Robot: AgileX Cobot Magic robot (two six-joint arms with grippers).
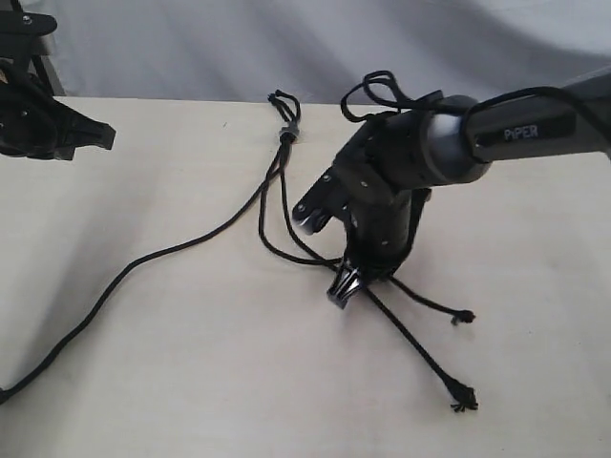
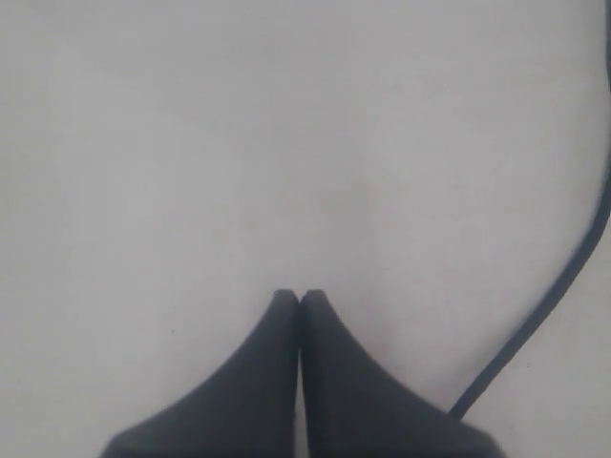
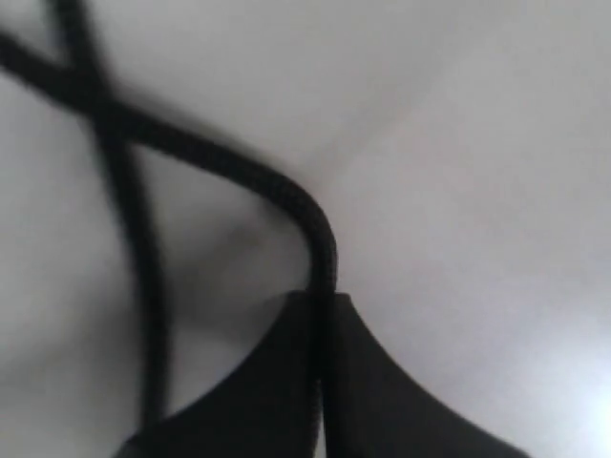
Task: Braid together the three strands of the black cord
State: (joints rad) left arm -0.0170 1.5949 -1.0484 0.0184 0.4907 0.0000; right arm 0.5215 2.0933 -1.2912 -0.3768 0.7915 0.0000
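Far left: left pincer (image 2: 300, 300) clenched on nothing, jaws pressed flat together, raised over the bare desk (image 1: 191, 382). A black line passes beside it in the left wrist view, apart from the tips; probably the left strand, cannot confirm

Left of middle: left strand (image 1: 162, 253) lies slack on the desk. Its long axis is diagonal, from the knot (image 1: 286, 135) at the far middle toward the near left corner, where it leaves the frame. It is well apart from the other two strands

Middle: black cord (image 1: 283, 167) is anchored at the knot, with small loops (image 1: 284, 99) beyond it. The other two strands (image 1: 277, 250) drop together and curve right

Right of middle: right pincer (image 1: 342, 289) nose down just above the desk, clamped on one strand (image 3: 286, 186). A second strand crosses the held one just past the tips. Two frayed tips (image 1: 464, 317) lie further right; cannot tell which belongs to the held strand

Judgement: the braid is barely begun, since the strands are splayed. The next crossing depends on the wide gap leftward between the held strand and the left strand. The left arm is nearer that outer strand, the right arm nearer the pair
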